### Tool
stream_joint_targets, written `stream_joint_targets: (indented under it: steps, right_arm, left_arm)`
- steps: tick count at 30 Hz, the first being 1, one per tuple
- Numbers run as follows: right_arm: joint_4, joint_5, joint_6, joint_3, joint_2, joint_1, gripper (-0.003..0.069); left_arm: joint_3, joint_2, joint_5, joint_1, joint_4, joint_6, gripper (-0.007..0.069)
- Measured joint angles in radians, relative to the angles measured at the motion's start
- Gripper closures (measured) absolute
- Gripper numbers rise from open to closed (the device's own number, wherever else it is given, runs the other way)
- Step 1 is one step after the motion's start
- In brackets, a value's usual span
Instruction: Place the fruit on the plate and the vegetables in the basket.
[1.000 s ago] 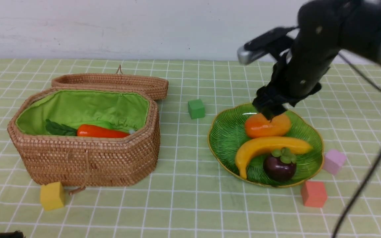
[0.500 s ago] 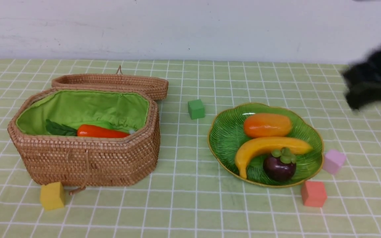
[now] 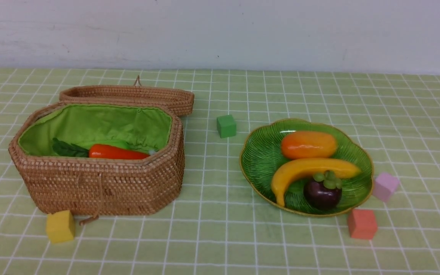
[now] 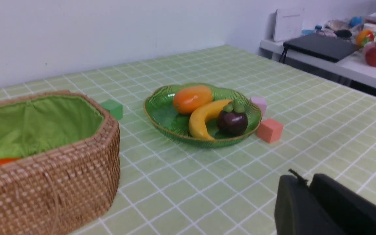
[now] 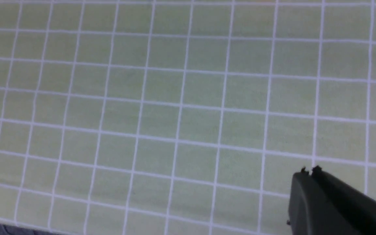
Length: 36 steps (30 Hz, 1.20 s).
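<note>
Right pincer (image 5: 308,171) tips, rest cropped

Lab: prop-cluttered side bench (image 4: 344,65)

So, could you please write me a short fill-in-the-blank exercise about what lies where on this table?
1. On the green leaf-shaped plate lie a mango, a banana and a dark-purple ____.
2. The carrot lies inside the open wicker ____.
3. The foam cube in front of the basket is ____ in colour.
4. The green cube stands between the basket and the ____.

Missing words: mangosteen; basket; yellow; plate
</note>
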Motion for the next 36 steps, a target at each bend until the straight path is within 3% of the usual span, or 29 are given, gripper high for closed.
stream_joint_targets:
  steps: [5, 19, 25, 30, 36]
  right_arm:
    - [-0.001, -0.169, 0.001, 0.036, -0.015, 0.0, 0.0651]
    - [-0.04, -0.192, -0.006, 0.04, -0.041, -0.011, 0.0645]
    - [-0.124, -0.356, -0.083, 0.15, -0.164, -0.141, 0.067]
    - [-0.131, -0.644, -0.249, 0.48, -0.403, -0.286, 0.0675]
    - [-0.123, -0.729, -0.306, 0.71, -0.519, -0.334, 0.0675]
  left_arm:
    - [0.058, 0.001, 0.008, 0.0, 0.0, -0.002, 0.0564]
    - [0.13, 0.001, 0.101, 0.0, 0.002, -0.002, 0.0548]
    - [0.136, 0.001, 0.111, 0.0, 0.002, -0.002, 0.0543]
    - [0.137, 0.001, 0.13, 0.0, 0.002, -0.002, 0.0535]
    - [0.137, 0.001, 0.139, 0.0, 0.002, -0.002, 0.0532]
